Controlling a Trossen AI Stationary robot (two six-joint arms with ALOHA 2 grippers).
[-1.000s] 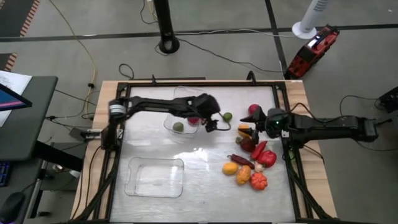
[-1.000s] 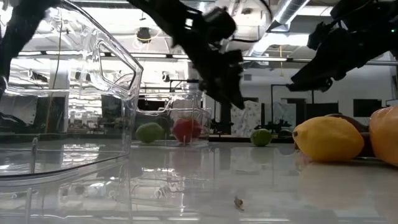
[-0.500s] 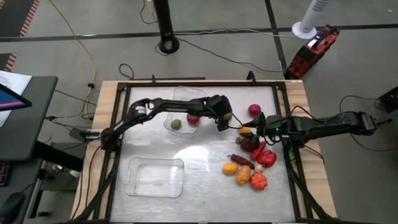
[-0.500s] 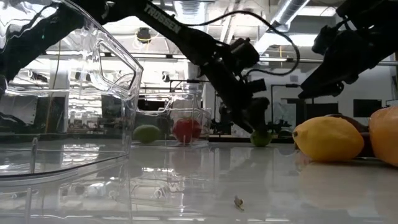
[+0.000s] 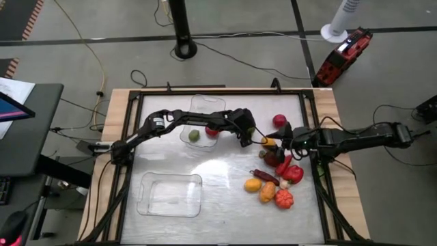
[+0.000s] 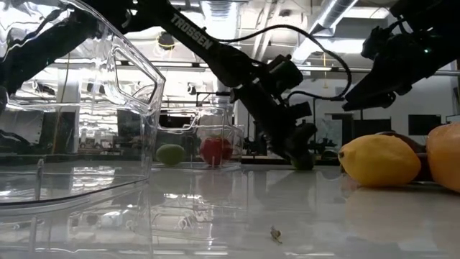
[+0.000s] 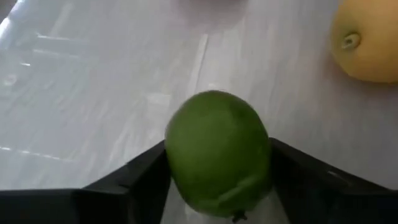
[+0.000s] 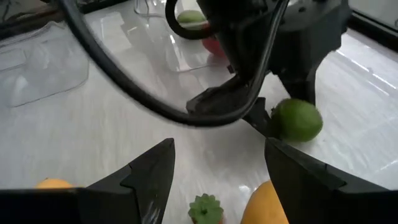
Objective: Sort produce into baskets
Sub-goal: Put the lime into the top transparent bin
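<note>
From above, the left gripper [image 5: 250, 131] of the dark left arm reaches across the white table [image 5: 218, 171] to a small round green toy fruit [image 5: 251, 127], which lies just beyond the right-hand wall of the far clear plastic basket [image 5: 202, 109]; that basket holds a second green piece [image 5: 194, 135] and a red piece [image 5: 212, 130]. The near clear plastic basket [image 5: 170, 194] lies well apart from it, toward the table's front. To the right of the far basket sits the heap of red, orange and yellow toy produce [image 5: 276, 179], and the right gripper [image 5: 283, 137] hovers at the heap's far end, near the green fruit. At table height, the left gripper [image 6: 300, 147] comes down to the tabletop around the green fruit, which is mostly hidden behind it; the far basket [image 6: 208, 137] with its green and red pieces stands to the left, and a smooth yellow toy fruit [image 6: 379, 160] lies to the right. The left wrist camera shows the green fruit [image 7: 217, 152] between the two dark fingers [image 7: 134, 180], both pressed against its sides, on the table. The right wrist camera shows the right arm's fingers [image 8: 149, 171] spread wide with nothing between them, and farther off the green fruit [image 8: 297, 120] beside the left gripper [image 8: 261, 115].
</note>
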